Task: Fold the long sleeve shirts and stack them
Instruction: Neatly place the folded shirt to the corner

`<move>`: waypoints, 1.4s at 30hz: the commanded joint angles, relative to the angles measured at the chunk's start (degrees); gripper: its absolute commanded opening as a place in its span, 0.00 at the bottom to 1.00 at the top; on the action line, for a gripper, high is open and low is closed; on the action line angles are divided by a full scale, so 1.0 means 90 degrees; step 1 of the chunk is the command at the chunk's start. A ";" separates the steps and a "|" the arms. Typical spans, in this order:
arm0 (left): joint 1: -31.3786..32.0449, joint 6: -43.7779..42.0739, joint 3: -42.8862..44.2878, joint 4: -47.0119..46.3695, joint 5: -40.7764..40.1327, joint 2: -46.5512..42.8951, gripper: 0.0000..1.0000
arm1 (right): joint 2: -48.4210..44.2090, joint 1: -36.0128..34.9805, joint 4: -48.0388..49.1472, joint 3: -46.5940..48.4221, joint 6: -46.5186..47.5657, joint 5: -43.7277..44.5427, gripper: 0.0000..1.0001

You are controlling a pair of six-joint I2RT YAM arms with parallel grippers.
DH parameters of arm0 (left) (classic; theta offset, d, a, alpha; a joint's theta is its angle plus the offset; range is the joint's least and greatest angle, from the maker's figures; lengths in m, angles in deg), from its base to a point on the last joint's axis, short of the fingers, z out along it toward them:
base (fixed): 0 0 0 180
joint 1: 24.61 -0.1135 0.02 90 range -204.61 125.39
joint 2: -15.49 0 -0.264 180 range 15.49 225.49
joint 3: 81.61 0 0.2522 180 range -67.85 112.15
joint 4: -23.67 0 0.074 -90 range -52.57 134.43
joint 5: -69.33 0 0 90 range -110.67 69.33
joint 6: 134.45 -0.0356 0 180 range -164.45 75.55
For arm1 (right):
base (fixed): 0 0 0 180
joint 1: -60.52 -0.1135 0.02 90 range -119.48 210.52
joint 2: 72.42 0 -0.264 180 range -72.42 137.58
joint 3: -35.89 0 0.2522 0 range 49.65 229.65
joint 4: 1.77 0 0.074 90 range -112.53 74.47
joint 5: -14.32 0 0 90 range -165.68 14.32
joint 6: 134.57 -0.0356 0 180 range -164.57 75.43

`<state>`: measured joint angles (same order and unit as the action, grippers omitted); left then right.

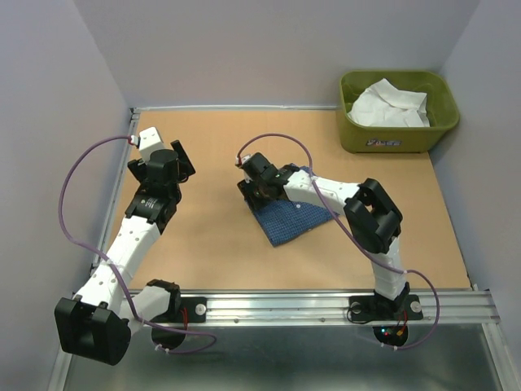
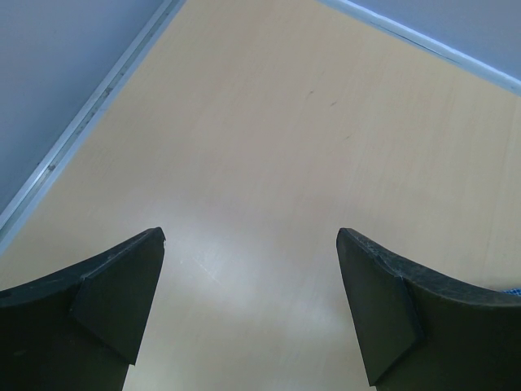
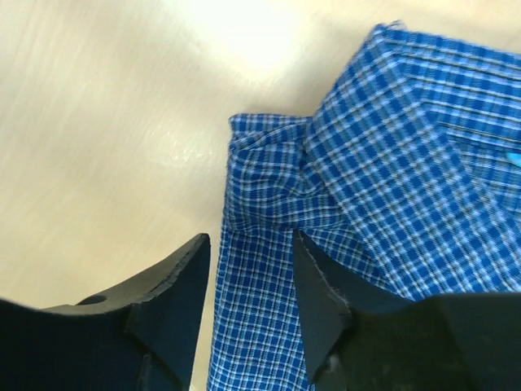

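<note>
Blue shirt (image 1: 285,221): logged folded mid-table, right gripper (image 3: 250,240) low over its edge, jaws part-spread, nothing seen pinched. White shirt (image 1: 389,104): logged in tub (image 1: 358,138), far right corner. Left gripper (image 2: 251,236): logged gaping wide above table (image 2: 269,122).

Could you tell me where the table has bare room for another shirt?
Widest: bare table between the left gripper and the blue shirt, up to the far edge beside the tub. A second patch lies right of the blue shirt, nearer than the tub. Crowded: the middle, under the right gripper.
</note>
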<state>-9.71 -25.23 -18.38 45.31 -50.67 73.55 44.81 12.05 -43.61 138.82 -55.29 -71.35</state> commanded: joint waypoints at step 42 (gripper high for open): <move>-0.0112 -0.0105 -0.0028 -0.0309 0.0091 -0.0016 0.99 | -0.0250 0.0053 -0.0103 0.0855 -0.0527 0.0824 0.80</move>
<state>-10.48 -25.54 -18.38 44.90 -49.35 73.88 51.02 12.81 -43.89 147.91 -59.46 -69.14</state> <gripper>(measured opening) 0.986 0.753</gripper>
